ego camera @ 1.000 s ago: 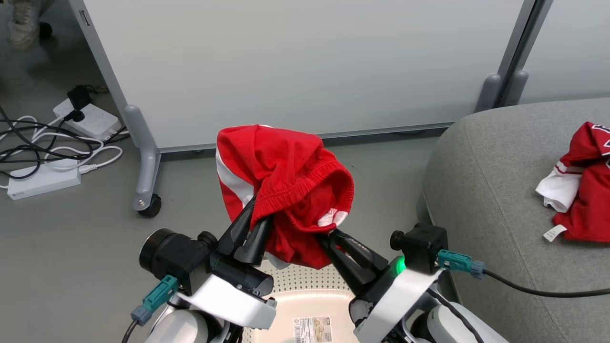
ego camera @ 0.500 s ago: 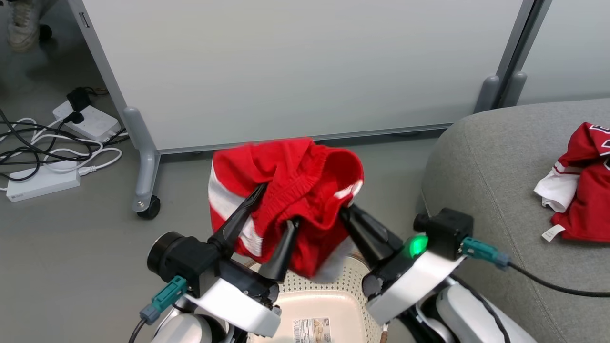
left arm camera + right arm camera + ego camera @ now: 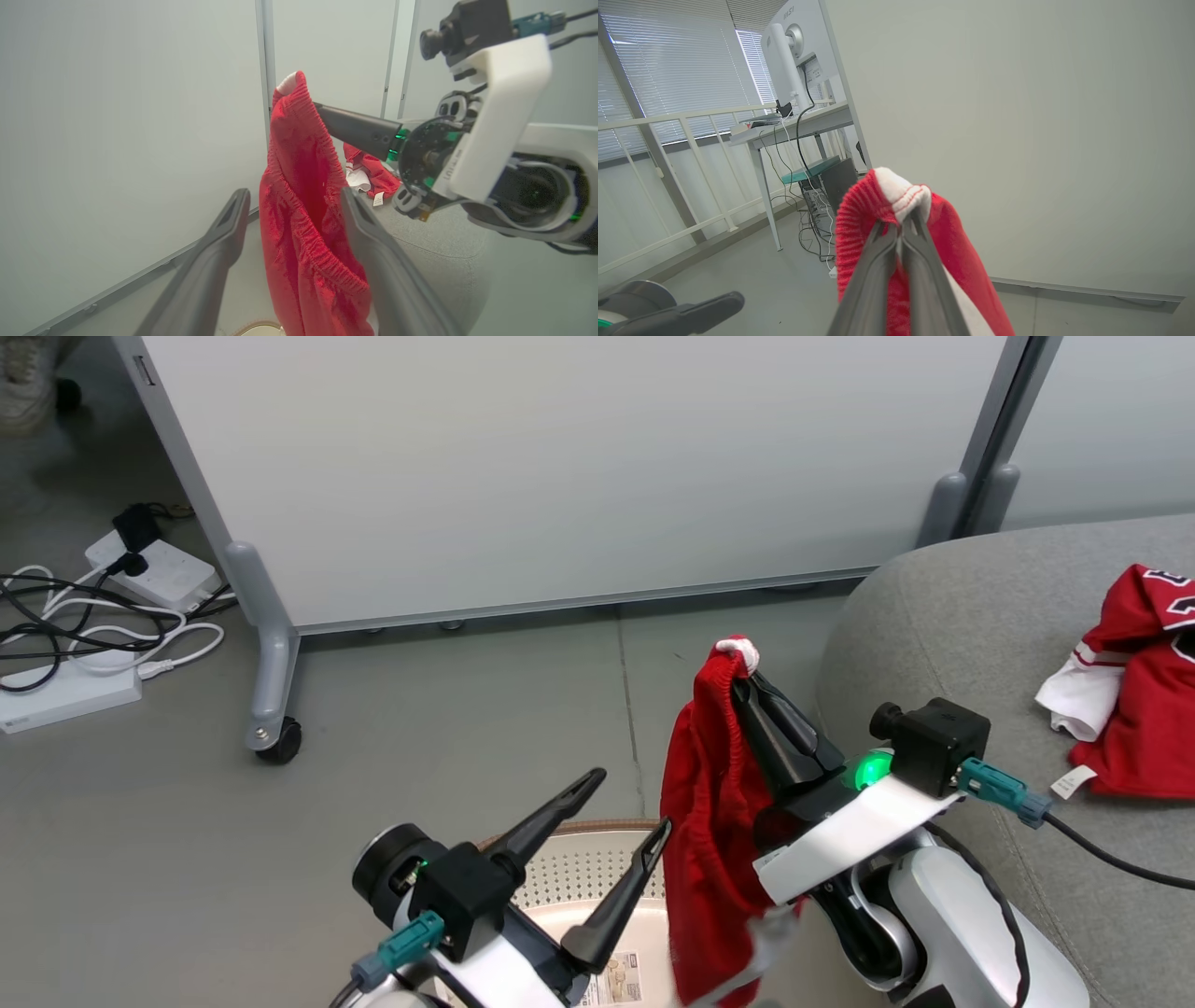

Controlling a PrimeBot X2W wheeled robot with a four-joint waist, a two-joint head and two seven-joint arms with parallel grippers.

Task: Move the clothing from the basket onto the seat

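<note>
Clothing, red, in two pieces. First piece (image 3: 709, 840) hanging long and limp from the right hand (image 3: 747, 679), clamped tight on a fold of the ribbed elastic band where a bit of white trim pokes out above the fingertips. Droops straight down beside that arm, lower end low in the head view, over the right edge of the basket (image 3: 560, 882); cannot tell whether it touches the rim. Well apart from the second piece (image 3: 1139, 700), crumpled on the seat (image 3: 934, 616) at the far right, red with white striped trim and a white fold, a small white tag (image 3: 1072, 782) lying on the grey fabric just beside it.

Left hand (image 3: 631, 801) over the basket, fingers spread wide, gripping nothing, just left of the hanging cloth. From the left wrist view, cloth framed between the two dark fingers, farther off; contact with the nearer finger not clear.

Basket on the floor (image 3: 467, 709) close before the robot, cream with perforated wall and brown rim, label sticker (image 3: 621, 975) on its base, seat's rounded corner just to its right.

Farther out: white partition panel (image 3: 560, 476) on a grey leg with a caster (image 3: 277, 742), power strips and tangled cables (image 3: 75, 644) at the left. In the right wrist view, desk with a monitor (image 3: 794, 60) before slatted blinds.
</note>
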